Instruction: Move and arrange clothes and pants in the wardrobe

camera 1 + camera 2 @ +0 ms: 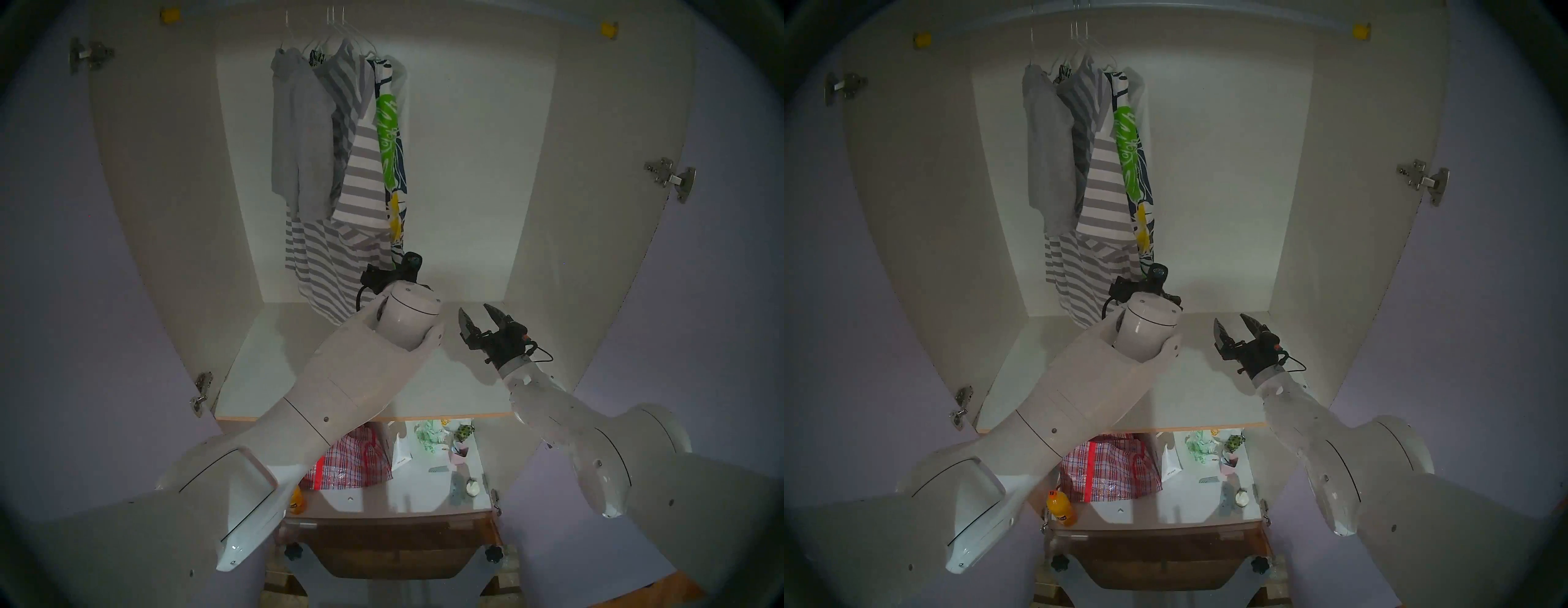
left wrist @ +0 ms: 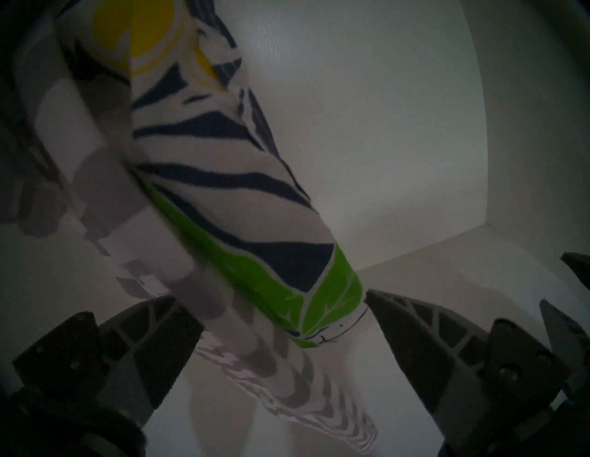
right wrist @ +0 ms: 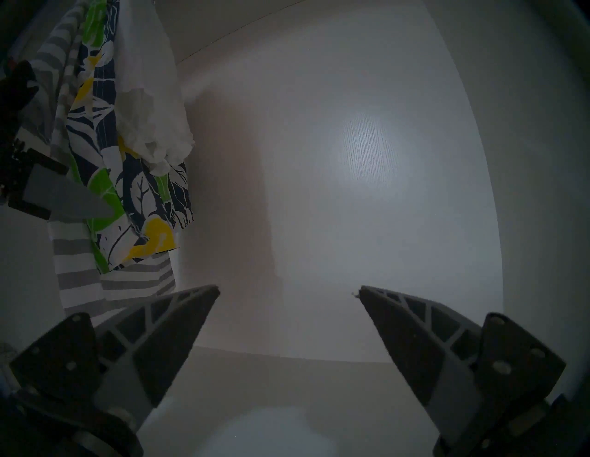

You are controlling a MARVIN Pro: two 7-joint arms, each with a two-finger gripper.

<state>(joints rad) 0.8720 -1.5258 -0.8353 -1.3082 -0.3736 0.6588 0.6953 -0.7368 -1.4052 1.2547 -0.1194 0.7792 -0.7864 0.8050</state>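
From the head views you see the striped T-shirt [image 1: 339,237], the floral shorts [image 1: 392,170] and a grey garment [image 1: 297,140] hanging bunched left of centre in the wardrobe [image 1: 466,170], but your left tool [image 2: 284,303] is hidden there behind its wrist. Its own camera shows it spread wide, blurred cloth between the fingers, nothing gripped. Only the right wrist view reveals the white ruffled top [image 3: 150,121] behind the shorts. Your right tool [image 1: 477,318] hovers wide open over the shelf [image 1: 275,361]
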